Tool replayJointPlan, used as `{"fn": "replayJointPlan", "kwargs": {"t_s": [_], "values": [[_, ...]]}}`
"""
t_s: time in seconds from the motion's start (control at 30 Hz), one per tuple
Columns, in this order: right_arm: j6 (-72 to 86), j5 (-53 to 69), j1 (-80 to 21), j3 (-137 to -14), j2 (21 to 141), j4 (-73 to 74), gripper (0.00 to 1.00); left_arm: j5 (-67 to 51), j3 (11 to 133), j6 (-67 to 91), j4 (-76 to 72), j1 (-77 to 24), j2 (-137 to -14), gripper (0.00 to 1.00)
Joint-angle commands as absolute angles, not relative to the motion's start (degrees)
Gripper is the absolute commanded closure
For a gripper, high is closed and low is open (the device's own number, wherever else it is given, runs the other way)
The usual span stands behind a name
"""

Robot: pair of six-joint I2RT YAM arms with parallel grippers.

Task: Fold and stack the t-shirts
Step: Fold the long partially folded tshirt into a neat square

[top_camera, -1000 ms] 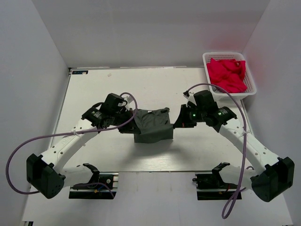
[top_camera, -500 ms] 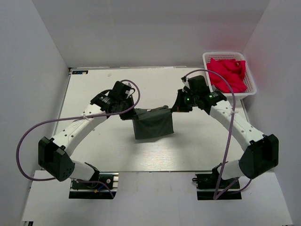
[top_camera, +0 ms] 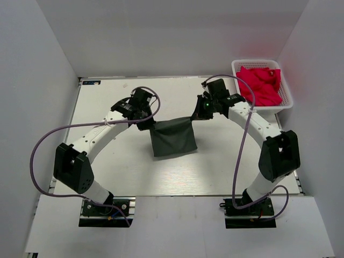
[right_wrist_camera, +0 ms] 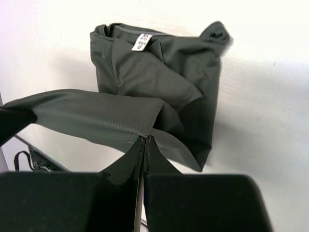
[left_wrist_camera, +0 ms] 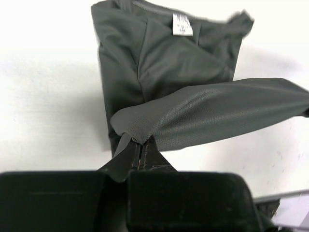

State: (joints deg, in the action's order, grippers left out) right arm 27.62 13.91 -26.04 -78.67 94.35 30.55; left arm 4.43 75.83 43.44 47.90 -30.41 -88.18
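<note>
A dark charcoal-grey t-shirt lies partly folded at the table's middle, its near edge lifted and stretched between both grippers. My left gripper is shut on its left corner. My right gripper is shut on its right corner. The pale neck label shows on the part lying flat, also in the right wrist view. Bright red-pink t-shirts are heaped in the basket at the back right.
A white mesh basket stands at the table's back right corner. White walls close in the table on the left, back and right. Purple cables loop from both arms.
Both grippers have carried the shirt's held edge toward the far side of the table, arms stretching out. The cloth has unrolled from a bunched shape into a flatter hanging panel.
</note>
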Motion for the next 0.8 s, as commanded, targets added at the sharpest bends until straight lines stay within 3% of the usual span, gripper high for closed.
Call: {"fn": "replayJointPlan", "kwargs": {"t_s": [0.0, 0.2, 0.67, 0.7, 0.73, 0.77], "values": [[26.54, 12.22, -24.43, -82.17, 97.11, 26.81, 1.00, 10.19, 77.34, 43.59, 46.41, -28.48, -88.50, 1.00], [27.16, 9.59, -24.43, -84.02, 101.77, 24.35, 1.00, 8.53, 75.59, 43.59, 38.25, -27.34, -92.54, 1.00], [28.57, 9.32, -23.64, -94.20, 114.78, 25.40, 1.00, 6.94, 82.18, 41.75, 34.98, -23.64, -106.34, 1.00], [28.83, 9.06, -23.38, -94.65, 115.22, 25.40, 0.97, 6.94, 82.18, 41.75, 34.37, -23.03, -106.35, 0.98], [29.00, 7.49, -23.38, -95.70, 116.27, 25.23, 0.84, 6.94, 83.31, 41.23, 34.37, -23.03, -106.96, 0.85], [29.00, 7.12, -22.68, -96.50, 117.06, 24.27, 0.78, 7.64, 84.02, 40.70, 33.76, -22.24, -107.83, 0.67]]}}
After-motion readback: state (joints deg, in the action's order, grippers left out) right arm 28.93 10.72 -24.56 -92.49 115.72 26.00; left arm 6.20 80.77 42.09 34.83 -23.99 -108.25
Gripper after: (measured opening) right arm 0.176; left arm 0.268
